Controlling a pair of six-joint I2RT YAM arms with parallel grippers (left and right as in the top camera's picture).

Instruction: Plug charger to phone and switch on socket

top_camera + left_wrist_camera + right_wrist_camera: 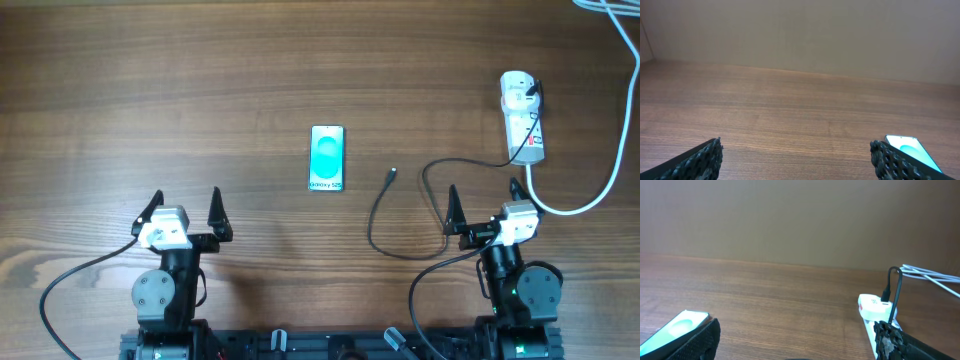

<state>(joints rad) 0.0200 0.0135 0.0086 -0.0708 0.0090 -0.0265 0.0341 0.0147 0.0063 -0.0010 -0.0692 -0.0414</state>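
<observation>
Wooden table (200,60). Left gripper (186,196) at 7 o'clock, fingers spread wide, holding nothing. Right gripper (484,190) at 5 o'clock, likewise spread and bare. Socket (521,118) at 2 o'clock, white cord trailing off. Phone (327,158) flat near centre, screen up. Charger (371,228) plugged into socket, looping past the right gripper; connector tip (392,175) lies near the phone at its 3 o'clock, not touching.

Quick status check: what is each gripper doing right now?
Left gripper: open, holding nothing.
Right gripper: open, holding nothing.
</observation>
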